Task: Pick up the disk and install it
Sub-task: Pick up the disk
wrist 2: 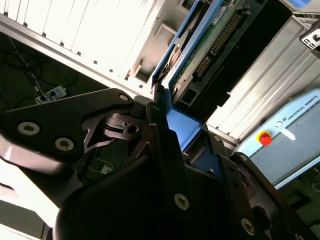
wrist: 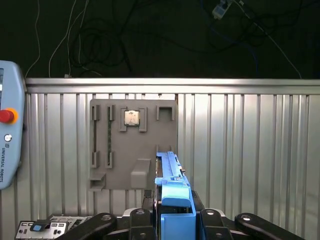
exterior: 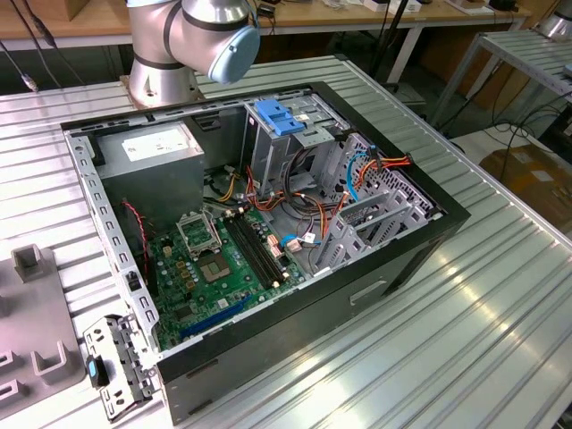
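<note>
Noting the disk (wrist: 172,192) gripped edge-on between the fingers (wrist 2: 159,131), which are closed onto its blue side rails. Its long axis runs straight out from the fingers, with the circuit board (wrist 2: 207,42) exposed in the second wrist view. We judge it held above the ribbed surface (wrist: 250,150), away from the open computer case (exterior: 402,259).

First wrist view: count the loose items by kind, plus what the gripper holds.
Disk in the gripper: 1
Grey fixture plate: 1
Processor chip on the plate: 1
Teach pendant: 1
Metal bracket: 1
Total: 5
</note>
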You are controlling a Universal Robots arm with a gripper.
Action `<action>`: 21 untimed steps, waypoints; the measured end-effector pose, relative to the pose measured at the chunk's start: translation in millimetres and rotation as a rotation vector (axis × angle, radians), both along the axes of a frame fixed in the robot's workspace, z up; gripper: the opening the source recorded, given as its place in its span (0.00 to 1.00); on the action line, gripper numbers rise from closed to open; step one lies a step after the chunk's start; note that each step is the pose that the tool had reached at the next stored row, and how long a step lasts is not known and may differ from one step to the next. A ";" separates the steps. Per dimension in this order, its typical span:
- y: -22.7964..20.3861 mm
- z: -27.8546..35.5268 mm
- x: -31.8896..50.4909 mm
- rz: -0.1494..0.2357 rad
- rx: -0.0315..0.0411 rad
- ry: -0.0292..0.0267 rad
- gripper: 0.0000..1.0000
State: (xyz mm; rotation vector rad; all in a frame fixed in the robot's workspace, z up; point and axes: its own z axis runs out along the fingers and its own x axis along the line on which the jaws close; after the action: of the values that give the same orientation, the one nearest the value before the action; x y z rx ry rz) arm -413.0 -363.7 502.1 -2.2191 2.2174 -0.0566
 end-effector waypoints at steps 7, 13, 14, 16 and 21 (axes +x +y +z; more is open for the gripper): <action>-0.1 0.0 6.8 0.000 0.0000 0.0000 0.37; -0.2 0.0 14.5 0.000 0.0000 0.0000 0.37; -0.2 0.1 16.6 0.000 -0.0001 0.0002 0.37; -0.2 0.0 20.5 0.000 0.0000 0.0001 0.37; -0.4 0.0 26.3 0.000 0.0000 0.0000 0.37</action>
State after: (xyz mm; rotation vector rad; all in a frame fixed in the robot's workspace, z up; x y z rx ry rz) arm -386.6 -364.2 502.1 -2.2191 2.2175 -0.0566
